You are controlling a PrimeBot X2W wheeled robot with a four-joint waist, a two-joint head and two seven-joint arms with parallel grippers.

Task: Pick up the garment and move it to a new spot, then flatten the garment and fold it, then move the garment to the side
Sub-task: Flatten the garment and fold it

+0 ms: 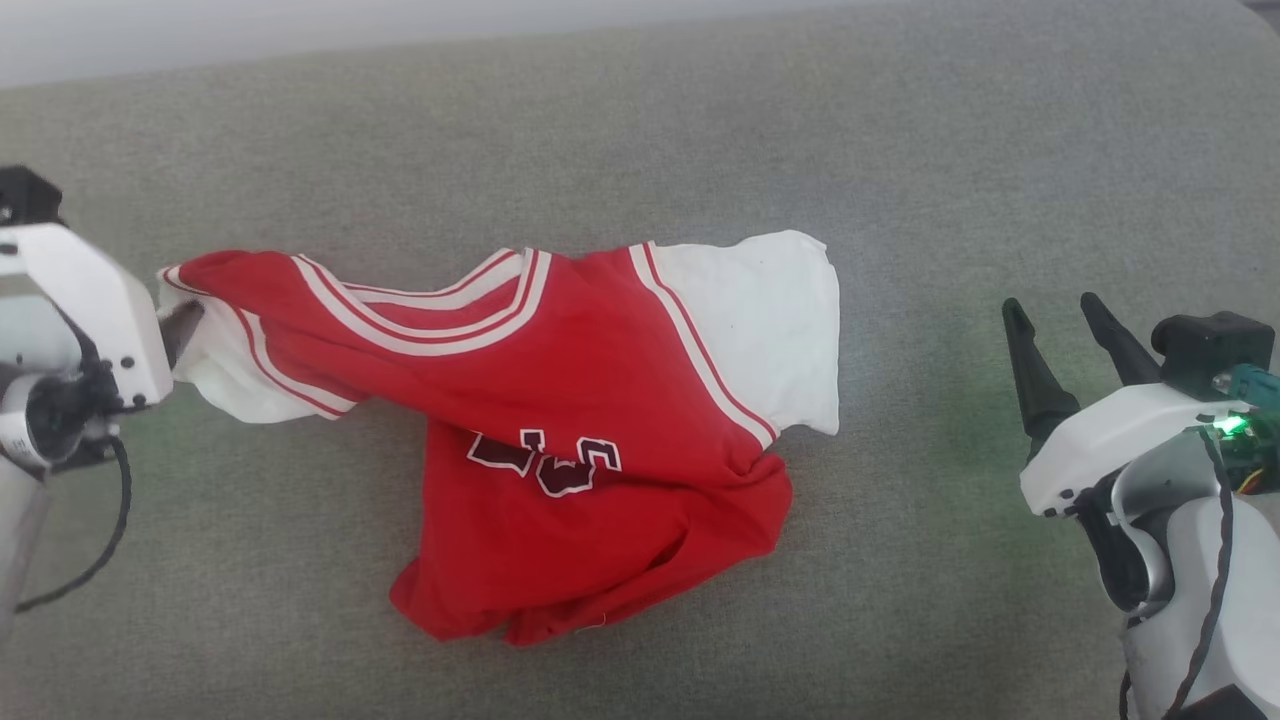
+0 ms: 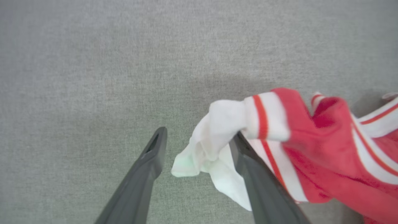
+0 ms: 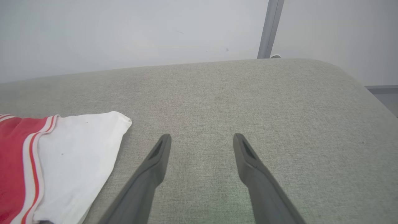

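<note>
Dark fingers point(image 2: 136, 180) of the left pincer point(image 2: 199, 133) stood spread wide and clamped nothing. One white sleeve end of the jersey T-shirt point(image 2: 311, 146) hung draped over one finger and sagged into the gap between the two, unpinched.

From the head camera, that left pincer point(image 1: 185, 325) sat at the sleeve tip, and the T-shirt point(image 1: 580, 400) ran away from it toward the right pincer point(image 1: 1050, 305). It lay rumpled on the grey-green upholstered surface point(image 1: 700, 130). The striped neck trim was twisted, the red lower body was bunched into folds, and the dark chest lettering was partly creased out of sight. The other white sleeve lay flat on the side facing the right pincer, with a bare strip of upholstery between the two.

The right pincer point(image 3: 202, 136) was also spread and empty, well apart from the cloth; the flat sleeve point(image 3: 62, 161) lay off to its inner side. Ahead of its fingertips the upholstery point(image 3: 248, 93) ran bare to the far edge, and on the outer side it curved down at a rounded corner. Beyond that edge stood a pale wall point(image 3: 124, 31) and a grey upright post point(image 3: 269, 28) just behind the corner.

Ahead of the left pincer the surface point(image 2: 93, 62) was equally open. Apart from the T-shirt itself, nothing lay between the two pincers.
</note>
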